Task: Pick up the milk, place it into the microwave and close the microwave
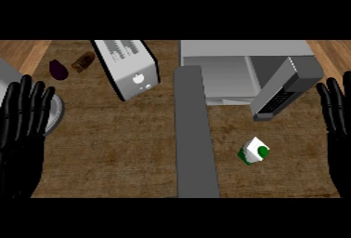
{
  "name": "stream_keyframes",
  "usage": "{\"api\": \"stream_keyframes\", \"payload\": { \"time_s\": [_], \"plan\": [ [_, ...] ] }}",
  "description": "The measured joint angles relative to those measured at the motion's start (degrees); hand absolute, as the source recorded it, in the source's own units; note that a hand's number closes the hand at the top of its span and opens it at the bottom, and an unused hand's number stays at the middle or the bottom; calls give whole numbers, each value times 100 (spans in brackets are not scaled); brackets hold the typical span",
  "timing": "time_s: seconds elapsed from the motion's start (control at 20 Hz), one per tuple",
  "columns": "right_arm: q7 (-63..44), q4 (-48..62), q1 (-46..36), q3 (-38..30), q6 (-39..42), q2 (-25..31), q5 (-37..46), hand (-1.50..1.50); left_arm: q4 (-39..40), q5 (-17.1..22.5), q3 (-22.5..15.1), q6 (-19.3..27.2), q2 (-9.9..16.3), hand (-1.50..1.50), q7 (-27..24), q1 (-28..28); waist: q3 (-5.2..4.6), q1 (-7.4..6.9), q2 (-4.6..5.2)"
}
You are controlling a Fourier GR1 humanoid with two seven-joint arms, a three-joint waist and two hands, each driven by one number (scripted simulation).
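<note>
We see the milk (254, 151) standing on the counter (123, 153), just in front of the microwave (243, 69), whose door (282, 90) hangs open. Left hand (24, 125) and right hand (337, 121) rest at the edges, fingers straight, holding nothing.

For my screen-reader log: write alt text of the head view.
A green-and-white milk carton stands on the brown counter, in front of a grey microwave with its door open. Both black hands, left and right, rest open at the view's edges.
</note>
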State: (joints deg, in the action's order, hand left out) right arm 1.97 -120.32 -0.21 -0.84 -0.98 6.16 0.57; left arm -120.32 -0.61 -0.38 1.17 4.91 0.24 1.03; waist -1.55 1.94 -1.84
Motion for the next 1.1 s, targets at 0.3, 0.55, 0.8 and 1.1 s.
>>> {"api": "stream_keyframes", "payload": {
  "time_s": [0.3,0.55,0.8,1.1],
  "plan": [
    [134,-127,197,-55,1088,529,-917,-150,277,249,159,-251,185,-150,9,-302,125,-106,145],
    [248,-49,595,0,2203,920,-1998,-150,177,1235,306,-608,97,-150,266,10,148,-172,163],
    [155,-77,924,-448,2784,1259,-2702,-150,-248,2052,701,-988,273,-150,523,512,152,-195,169],
    [248,256,1013,-768,3088,1275,-2560,-150,-905,2718,1157,-1491,376,-150,590,1423,154,-224,172]
  ]
}}
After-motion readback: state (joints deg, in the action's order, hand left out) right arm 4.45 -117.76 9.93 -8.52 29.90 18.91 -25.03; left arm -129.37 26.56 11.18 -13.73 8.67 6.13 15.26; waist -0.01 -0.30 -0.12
